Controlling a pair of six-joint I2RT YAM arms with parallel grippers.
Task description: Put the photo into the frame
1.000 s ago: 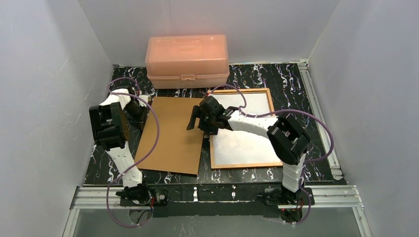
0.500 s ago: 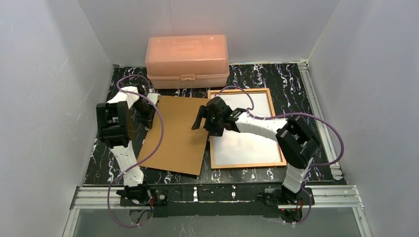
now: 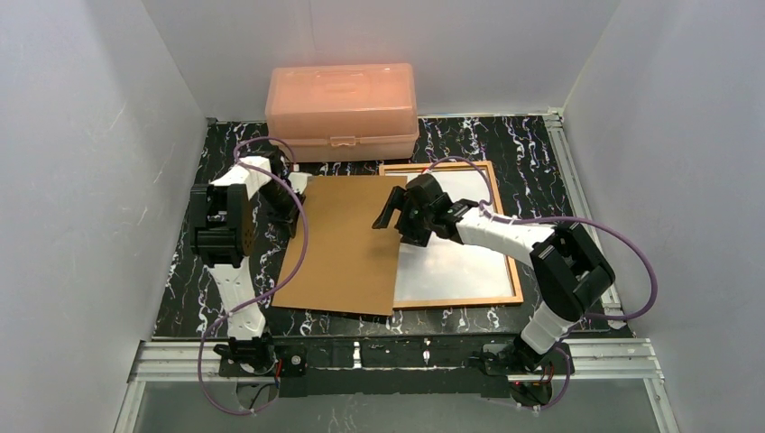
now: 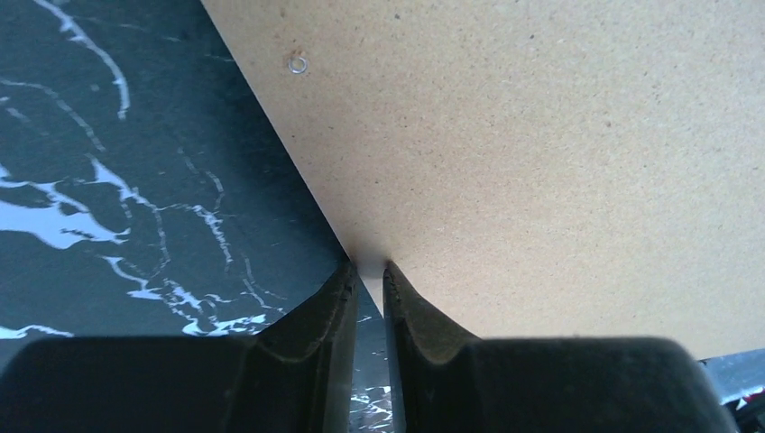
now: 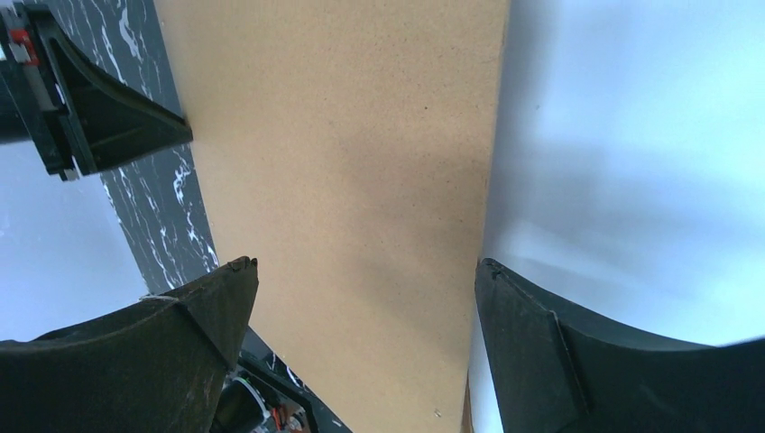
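The brown board [image 3: 347,244] overlaps the left side of the frame [image 3: 460,302], left hand [image 3: 293,215] at its edge.

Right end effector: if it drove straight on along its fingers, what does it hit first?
Probably the brown backing board, near its right edge, which overlaps the left side of the frame. The right end effector is open and points down at it; how far above is unclear.

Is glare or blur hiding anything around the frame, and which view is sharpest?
Top external: the inside of the thin orange-brown wooden frame reads washed-out white, no detail. Right wrist: that white blows out bluish, softly shadowed. Left wrist: sharpest; grain of the flat brown board crisp, left claw underexposed.
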